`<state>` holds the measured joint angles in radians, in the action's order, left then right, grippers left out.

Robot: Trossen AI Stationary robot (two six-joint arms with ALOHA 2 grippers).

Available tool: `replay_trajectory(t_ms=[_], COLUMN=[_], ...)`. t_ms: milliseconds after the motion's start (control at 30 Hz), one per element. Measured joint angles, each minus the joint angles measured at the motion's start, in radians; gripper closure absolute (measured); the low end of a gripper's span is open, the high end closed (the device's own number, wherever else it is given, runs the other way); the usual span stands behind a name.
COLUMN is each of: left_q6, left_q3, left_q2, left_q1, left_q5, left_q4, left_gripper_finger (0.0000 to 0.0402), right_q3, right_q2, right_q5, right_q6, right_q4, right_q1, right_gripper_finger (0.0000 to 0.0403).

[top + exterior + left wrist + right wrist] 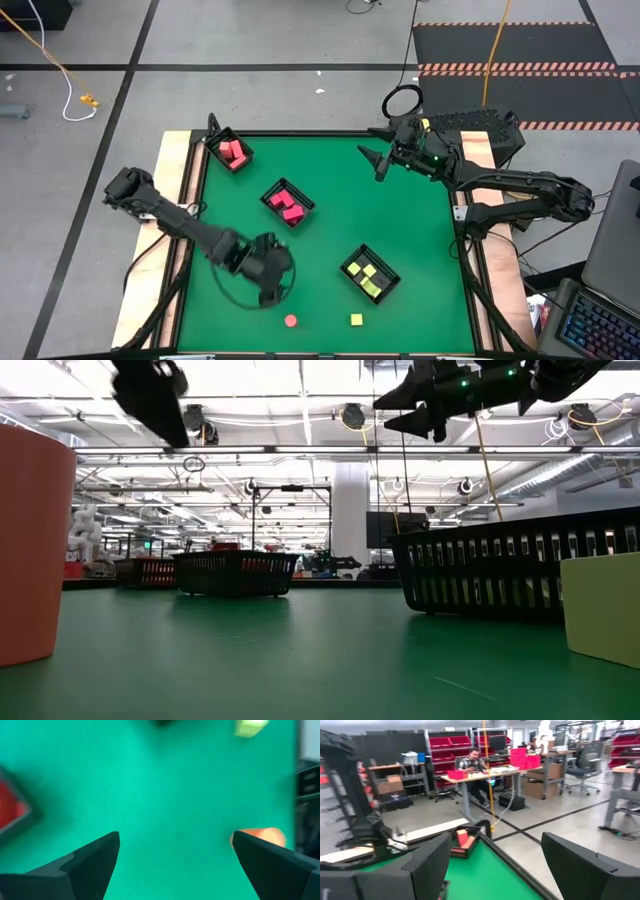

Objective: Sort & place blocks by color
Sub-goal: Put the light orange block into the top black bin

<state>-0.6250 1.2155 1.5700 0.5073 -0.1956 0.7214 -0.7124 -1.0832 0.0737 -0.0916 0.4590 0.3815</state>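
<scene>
On the green tabletop, seen from above, the leftmost black tray sits at about 11 o'clock with pink-red blocks inside. Next, the left gripper hangs low at about 7 o'clock, its two dark fingers spread wide apart and holding nothing. A second tray just left of centre carries red blocks. At 6 o'clock a round red block lies loose on the cloth, just beside the left gripper (its wrist view shows the piece peeking out beside one finger). A little to its right lies a loose yellow cube. Above that cube, at about 5 o'clock, the third tray holds yellow blocks. The right gripper waits up at 1 o'clock, raised off the tabletop, fingers parted and empty.
</scene>
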Motion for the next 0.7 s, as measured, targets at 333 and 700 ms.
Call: replay_trajectory(t_ms=[333, 700], left_q6=[-0.151, -0.047], left_q3=[-0.139, -0.267], left_q2=[0.0, 0.066], left_q1=[0.201, 0.28], left_q5=[-0.129, -0.172], left_q4=[-0.288, -0.507], left_gripper_finger=[0.0011, 0.0011], right_q3=[0.0, 0.0], right_q2=[0.0, -0.001], right_q5=[0.0, 0.001], right_q6=[-0.093, -0.133], right_q4=[-0.032, -0.101], right_q1=[-0.131, -0.285], right_gripper_finger=[0.0101, 0.0101])
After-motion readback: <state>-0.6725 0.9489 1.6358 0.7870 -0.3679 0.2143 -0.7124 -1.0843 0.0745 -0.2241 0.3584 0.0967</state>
